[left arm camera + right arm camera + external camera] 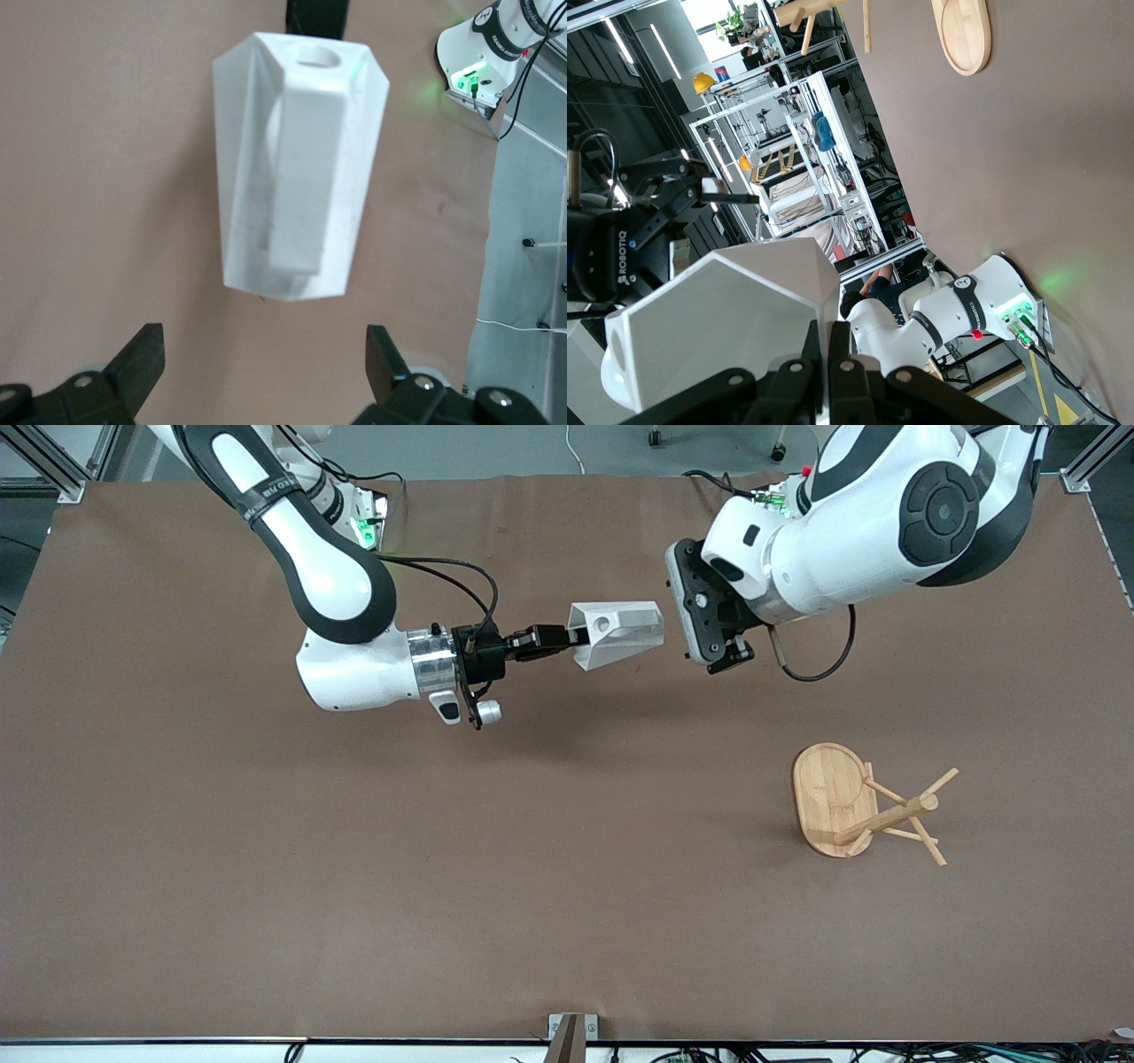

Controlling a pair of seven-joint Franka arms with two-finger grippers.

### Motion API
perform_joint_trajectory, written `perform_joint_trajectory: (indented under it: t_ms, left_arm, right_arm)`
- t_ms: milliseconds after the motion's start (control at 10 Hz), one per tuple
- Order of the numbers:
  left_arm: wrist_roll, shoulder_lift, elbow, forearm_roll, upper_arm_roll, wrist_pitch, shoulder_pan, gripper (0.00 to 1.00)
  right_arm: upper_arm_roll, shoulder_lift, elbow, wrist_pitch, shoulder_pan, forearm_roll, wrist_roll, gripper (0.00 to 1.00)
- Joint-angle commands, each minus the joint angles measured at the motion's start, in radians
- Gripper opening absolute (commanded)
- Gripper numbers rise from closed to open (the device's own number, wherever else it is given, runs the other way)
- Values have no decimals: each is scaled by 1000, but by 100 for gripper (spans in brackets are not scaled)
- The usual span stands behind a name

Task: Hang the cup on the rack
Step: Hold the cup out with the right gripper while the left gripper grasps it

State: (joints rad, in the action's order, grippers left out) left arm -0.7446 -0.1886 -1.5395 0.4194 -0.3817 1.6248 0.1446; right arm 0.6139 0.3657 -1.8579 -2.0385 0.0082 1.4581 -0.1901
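The table (266,868) was bare save the rack (855,804), which stood toward the left arm's end, nearer the front camera than both grippers, its pegs free. The left gripper (719,631) hung over mid-table with fingers spread wide, facing the cup (617,633), apparently ready to receive it. The right gripper (567,638) was clenched on the cup's rim edge, holding it sideways in the air with the pierced handle exposed, seemingly for a handover.
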Motion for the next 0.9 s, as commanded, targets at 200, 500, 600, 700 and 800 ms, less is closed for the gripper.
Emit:
perform_joint_trajectory:
  t_ms: [200,500,600,700,800]
  left_arm:
    - [-19,-38,-18,25,-28,29,4,100]
    - [-25,-52,-18,53,-29,32,3,100]
    - [-25,-57,-19,55,-31,55,4,100]
    - [-25,-57,-19,61,-39,63,4,100]
    - [-25,-58,-21,61,-42,66,4,100]
  right_arm:
    - [17,-10,-12,-11,-10,36,1,0]
    - [30,-10,-10,-17,-11,36,1,0]
    - [33,-10,-12,-17,-11,36,3,0]
    - [32,-10,-10,-17,-11,36,3,0]
    - [33,-10,-10,-17,-13,36,3,0]
